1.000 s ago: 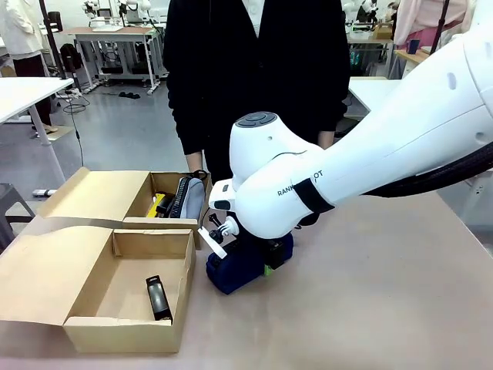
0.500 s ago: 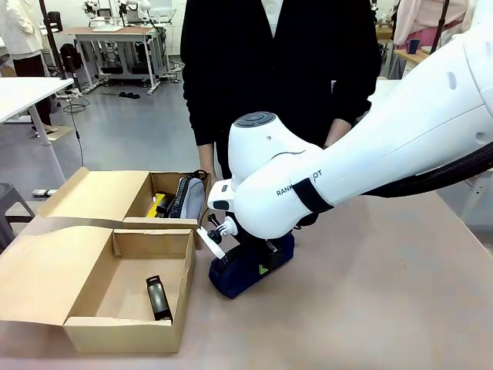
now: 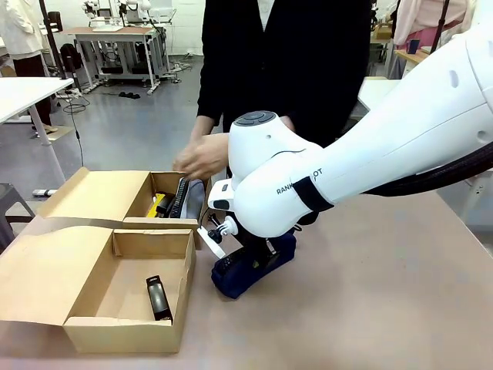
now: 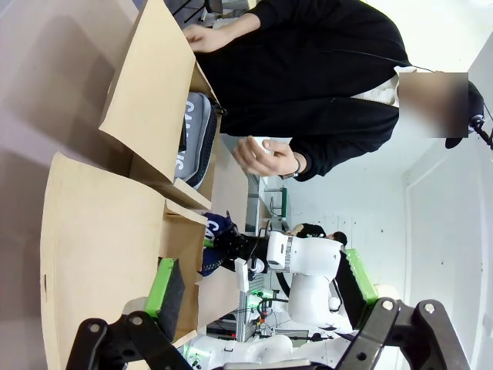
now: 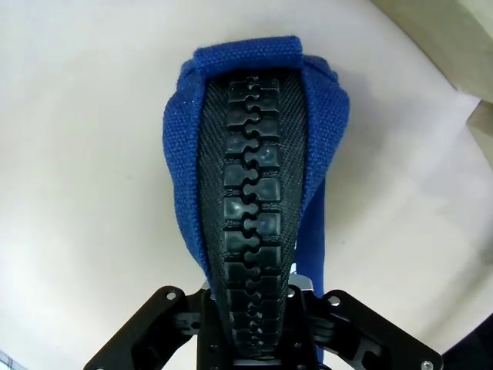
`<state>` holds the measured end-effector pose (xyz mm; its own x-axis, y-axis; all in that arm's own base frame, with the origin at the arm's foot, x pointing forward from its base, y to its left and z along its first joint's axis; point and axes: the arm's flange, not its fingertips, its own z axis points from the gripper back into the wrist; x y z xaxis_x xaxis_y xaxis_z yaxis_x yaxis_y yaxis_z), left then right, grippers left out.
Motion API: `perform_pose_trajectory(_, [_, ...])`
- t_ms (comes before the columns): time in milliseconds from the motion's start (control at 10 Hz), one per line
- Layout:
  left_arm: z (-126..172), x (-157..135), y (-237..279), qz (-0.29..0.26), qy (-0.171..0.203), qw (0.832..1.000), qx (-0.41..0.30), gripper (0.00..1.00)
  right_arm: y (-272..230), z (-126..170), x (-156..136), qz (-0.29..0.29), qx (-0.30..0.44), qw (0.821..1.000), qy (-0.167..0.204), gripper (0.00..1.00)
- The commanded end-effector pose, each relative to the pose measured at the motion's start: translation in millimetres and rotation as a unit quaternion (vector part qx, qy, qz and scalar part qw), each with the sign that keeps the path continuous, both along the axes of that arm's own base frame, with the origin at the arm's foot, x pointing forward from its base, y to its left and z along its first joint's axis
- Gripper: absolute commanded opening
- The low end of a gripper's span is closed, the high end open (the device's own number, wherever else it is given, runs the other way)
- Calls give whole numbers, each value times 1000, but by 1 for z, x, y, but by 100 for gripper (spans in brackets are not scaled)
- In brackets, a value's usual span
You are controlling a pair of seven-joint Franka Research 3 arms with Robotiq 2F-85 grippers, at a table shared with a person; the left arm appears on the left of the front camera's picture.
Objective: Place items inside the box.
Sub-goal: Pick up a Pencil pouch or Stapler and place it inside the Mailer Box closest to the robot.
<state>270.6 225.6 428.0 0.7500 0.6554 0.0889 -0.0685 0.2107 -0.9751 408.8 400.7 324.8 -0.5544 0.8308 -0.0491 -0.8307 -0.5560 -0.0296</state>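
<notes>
Right gripper (image 5: 253, 304): jaws clenched on the navy blue fabric zip pouch (image 5: 248, 154), pinching it across its chunky black zipper near its middle.
Pouch: between the pads, with its ends stretching past the fingertips, low over the beige table (image 3: 385, 293).
Box: the open brown cardboard box with a wide flap lid (image 3: 123, 335) stands just beside the jaws.
Step in hand: finish the grip. Then raise the pouch until its drooping ends clear the box wall, then lower it onto bare floor beside the small black stapler-like object (image 3: 158, 297).
Left gripper (image 4: 258, 266): jaws spread, holding nothing.

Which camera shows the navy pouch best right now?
Right wrist view: the navy pouch sits close, zipper facing camera, right hand shut on it. Front view: the arm hides its top. Left wrist view: a small far-off sliver.
</notes>
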Motion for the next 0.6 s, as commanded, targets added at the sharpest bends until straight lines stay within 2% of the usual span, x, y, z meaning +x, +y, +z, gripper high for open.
perform_pose_trajectory(0, [1, -2, -1, -2, -12, 1000, -2, 100, -3, 1, -6, -21, -6, 1000, 20, 0])
perform_pose_trajectory(200, [1, -2, -1, -2, -12, 1000, -2, 100, -15, 14, -10, -47, -2, 998, 37, 0])
perform_pose_trajectory(300, [1, -2, -1, -2, -12, 1000, -2, 100, -32, 35, -15, -103, 27, 992, 75, 0])
perform_pose_trajectory(400, [1, -2, -1, -2, -12, 1000, -2, 100, -60, 66, -31, -157, 74, 980, 100, 0])
perform_pose_trajectory(500, [1, -2, -1, -2, -12, 1000, -2, 100, -91, 92, -50, -201, 91, 967, 125, 0])
